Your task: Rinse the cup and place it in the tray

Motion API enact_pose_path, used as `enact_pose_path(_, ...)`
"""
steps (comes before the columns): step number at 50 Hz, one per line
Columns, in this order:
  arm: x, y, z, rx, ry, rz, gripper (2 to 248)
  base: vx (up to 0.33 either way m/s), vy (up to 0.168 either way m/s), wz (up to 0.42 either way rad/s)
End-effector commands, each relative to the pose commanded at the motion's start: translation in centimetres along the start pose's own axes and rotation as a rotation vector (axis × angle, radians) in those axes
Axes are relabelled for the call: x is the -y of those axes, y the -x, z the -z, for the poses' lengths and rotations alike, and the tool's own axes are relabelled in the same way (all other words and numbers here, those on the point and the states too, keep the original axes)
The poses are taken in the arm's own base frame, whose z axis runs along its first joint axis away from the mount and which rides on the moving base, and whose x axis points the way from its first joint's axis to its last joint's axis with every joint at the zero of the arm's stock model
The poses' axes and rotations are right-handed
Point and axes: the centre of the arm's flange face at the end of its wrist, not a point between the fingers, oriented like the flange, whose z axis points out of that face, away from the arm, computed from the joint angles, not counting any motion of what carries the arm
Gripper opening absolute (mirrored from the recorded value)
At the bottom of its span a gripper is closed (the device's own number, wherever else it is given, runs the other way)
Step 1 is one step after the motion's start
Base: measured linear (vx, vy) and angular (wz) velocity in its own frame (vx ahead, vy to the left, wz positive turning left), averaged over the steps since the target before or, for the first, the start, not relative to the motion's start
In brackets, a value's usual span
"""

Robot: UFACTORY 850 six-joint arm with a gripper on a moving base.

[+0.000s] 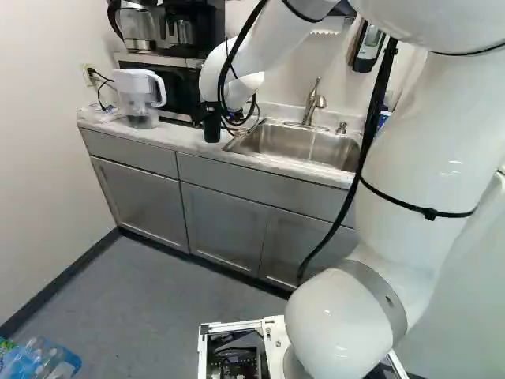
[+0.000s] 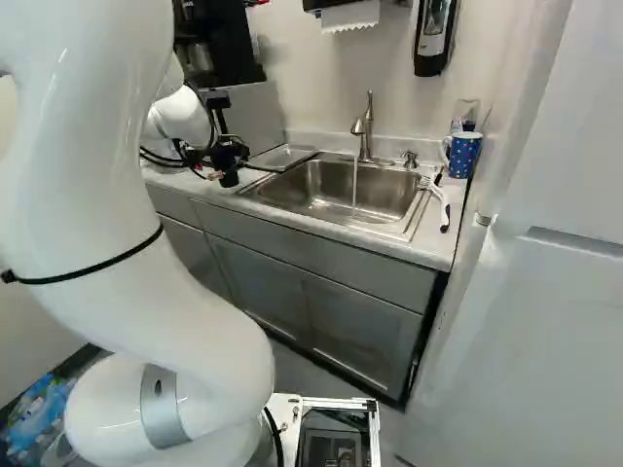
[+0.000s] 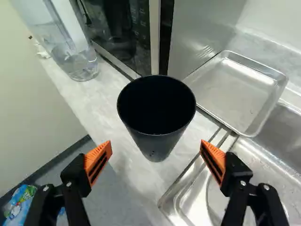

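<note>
1. Reaching for the tall, tapered black cup (image 3: pixel 156 113) looked to be the step in hand; neither the rinse nor the placing in the tray seemed done.
2. The black gripper with orange pads (image 3: pixel 156 146) had its two fingers spread wide, with nothing gripped between them.
3. The cup stood upright, mouth up, on the pale marbled countertop (image 3: pixel 103 103), just ahead of the gripper and roughly centred between the lines of its fingers, touching neither.
4. The next move called for easing forward and down until the pads flanked the cup's wall, then closing on it and lifting straight up.
5. After that, I judged, came the carry to the stainless-steel sink (image 2: pixel 311 195), where a thin stream of water (image 2: pixel 354 190) ran from the brushed-metal faucet (image 2: pixel 364 131).
6. The shallow silver metal tray (image 3: pixel 235 89) lay beyond the cup, beside the sink basin, near enough for a short final move.
7. An off-centre approach could have nudged the light-looking cup or tipped it over.
</note>
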Motion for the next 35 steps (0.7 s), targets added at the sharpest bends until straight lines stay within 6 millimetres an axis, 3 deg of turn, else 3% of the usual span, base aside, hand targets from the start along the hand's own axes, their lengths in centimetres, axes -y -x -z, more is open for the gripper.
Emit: enact_pose_path(35,0.2,1.1,-2.1,-0.167,-0.004,0.002,247,0.000,0.000,0.000)
